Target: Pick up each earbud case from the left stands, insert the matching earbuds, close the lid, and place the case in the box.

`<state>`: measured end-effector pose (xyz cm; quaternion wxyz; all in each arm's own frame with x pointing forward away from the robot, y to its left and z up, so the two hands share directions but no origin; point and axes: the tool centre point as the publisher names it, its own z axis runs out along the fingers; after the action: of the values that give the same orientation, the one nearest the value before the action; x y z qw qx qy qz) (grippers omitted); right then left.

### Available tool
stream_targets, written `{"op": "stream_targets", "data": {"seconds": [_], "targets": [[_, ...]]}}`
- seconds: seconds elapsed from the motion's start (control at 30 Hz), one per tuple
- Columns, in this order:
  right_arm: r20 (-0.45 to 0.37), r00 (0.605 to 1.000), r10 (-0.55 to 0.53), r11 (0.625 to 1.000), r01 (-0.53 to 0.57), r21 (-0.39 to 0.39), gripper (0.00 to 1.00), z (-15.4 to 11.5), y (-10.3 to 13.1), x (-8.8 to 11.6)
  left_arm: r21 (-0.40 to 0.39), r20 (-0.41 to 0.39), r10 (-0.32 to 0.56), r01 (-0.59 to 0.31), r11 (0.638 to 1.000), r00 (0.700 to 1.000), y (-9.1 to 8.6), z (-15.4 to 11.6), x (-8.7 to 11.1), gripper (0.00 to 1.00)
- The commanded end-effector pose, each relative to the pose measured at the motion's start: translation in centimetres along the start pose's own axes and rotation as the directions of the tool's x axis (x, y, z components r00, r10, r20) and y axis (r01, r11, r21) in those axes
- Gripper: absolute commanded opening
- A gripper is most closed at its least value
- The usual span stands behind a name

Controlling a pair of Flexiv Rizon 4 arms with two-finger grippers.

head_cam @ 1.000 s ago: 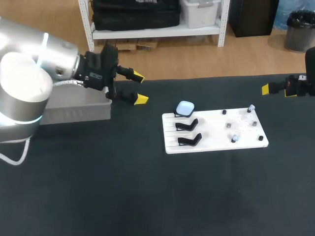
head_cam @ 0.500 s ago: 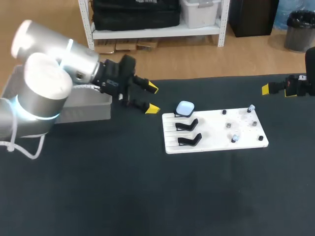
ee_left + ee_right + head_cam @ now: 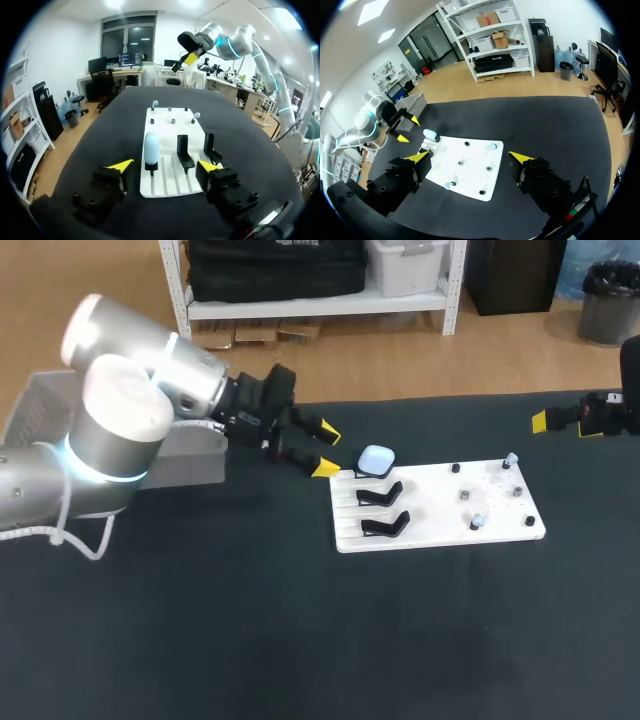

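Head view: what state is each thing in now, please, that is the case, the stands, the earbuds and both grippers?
earbud case: lid shut, sitting on its stand.
other two stands: empty.
earbuds: out on the white board, not in a case.
left gripper: open, empty.
right gripper: open, empty.

The left jaws stand open just beside the pale blue earbud case (image 3: 376, 459), which sits at the white board's (image 3: 430, 515) rear corner.
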<state>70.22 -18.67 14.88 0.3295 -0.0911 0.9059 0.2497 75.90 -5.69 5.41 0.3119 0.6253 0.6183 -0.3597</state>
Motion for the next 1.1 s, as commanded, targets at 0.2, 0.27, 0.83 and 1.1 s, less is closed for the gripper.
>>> {"op": "stream_targets", "data": {"seconds": [0.2, 0.27, 0.83, 1.1], "targets": [[-0.001, 1.000, 0.000, 1.000, 0.000, 0.002, 1.00, 0.0, 0.0, 0.0, 0.081, -0.001, 0.009, -0.009, 0.997, 1.000, 1.0, 2.3, 0.4, 0.55], [-0.001, 1.000, 0.000, 1.000, 0.000, 0.002, 1.00, 0.0, 0.0, 0.0, 0.079, 0.000, 0.019, -0.019, 0.997, 1.000, 1.0, 2.6, 0.4, 0.53], [-0.001, 1.000, 0.000, 1.000, 0.000, 0.002, 1.00, 0.0, 0.0, 0.0, 0.059, 0.041, -0.009, 0.006, 0.998, 0.999, 2.4, 4.2, 0.6, 0.49], [-0.001, 1.000, 0.000, 1.000, 0.000, 0.002, 1.00, 0.0, 0.0, 0.0, 0.061, 0.056, -0.011, 0.008, 0.998, 0.998, 2.4, 4.8, 0.6, 0.49]]}}
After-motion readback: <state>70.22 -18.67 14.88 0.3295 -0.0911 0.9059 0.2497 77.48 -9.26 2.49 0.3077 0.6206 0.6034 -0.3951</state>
